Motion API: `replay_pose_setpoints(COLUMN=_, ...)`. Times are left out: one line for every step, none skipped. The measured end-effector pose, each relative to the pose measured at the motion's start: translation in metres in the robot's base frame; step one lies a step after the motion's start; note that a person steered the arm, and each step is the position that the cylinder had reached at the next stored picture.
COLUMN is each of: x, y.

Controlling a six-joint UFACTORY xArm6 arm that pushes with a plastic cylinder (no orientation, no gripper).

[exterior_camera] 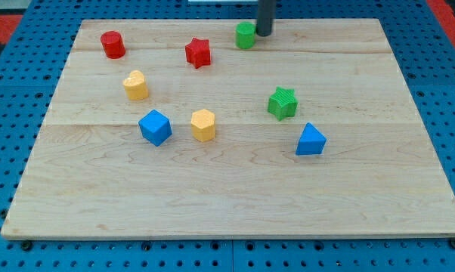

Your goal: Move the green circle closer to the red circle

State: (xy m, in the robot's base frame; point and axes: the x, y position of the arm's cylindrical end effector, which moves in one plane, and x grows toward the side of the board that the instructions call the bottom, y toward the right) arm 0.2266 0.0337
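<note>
Camera view: looked down on a pale wooden table (235, 204) laid over a blue pegboard (16, 91). Carried no pincer at all, so nothing to report as open or closed; ended instead in a dark rod, with my tip (264, 34) down at the view's top, just right of centre. Stood just beside the green circle (246, 35), on its right side as seen, touching or very nearly so; could not tell which. Found the green circle close to the table's top edge. Found the red circle (112, 44) well apart from it, far toward the view's left and a little lower. Between the two, nearer the green circle, sat a red star (199, 53). Below the red circle and slightly right, a yellow block (136, 85) of rounded shape, exact form hard to make out. Further down, a blue cube (155, 127) and just beside it on the right a yellow hexagonal block (202, 125), apart and not touching. On the view's right half, a green star (283, 103), and below and right of it a blue triangular block (311, 140).
</note>
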Motion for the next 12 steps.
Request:
replay_pose_setpoints(x=0.0, y=-0.073)
replay_pose_setpoints(x=0.0, y=-0.091)
replay_pose_setpoints(x=0.0, y=-0.084)
replay_pose_setpoints(x=0.0, y=-0.095)
replay_pose_setpoints(x=0.0, y=-0.076)
replay_pose_setpoints(x=-0.002, y=-0.059)
replay_pose_setpoints(x=-0.004, y=-0.059)
replay_pose_setpoints(x=-0.004, y=-0.059)
replay_pose_setpoints(x=-0.004, y=-0.059)
replay_pose_setpoints(x=-0.003, y=-0.04)
replay_pose_setpoints(x=-0.001, y=-0.037)
replay_pose_setpoints(x=0.019, y=-0.022)
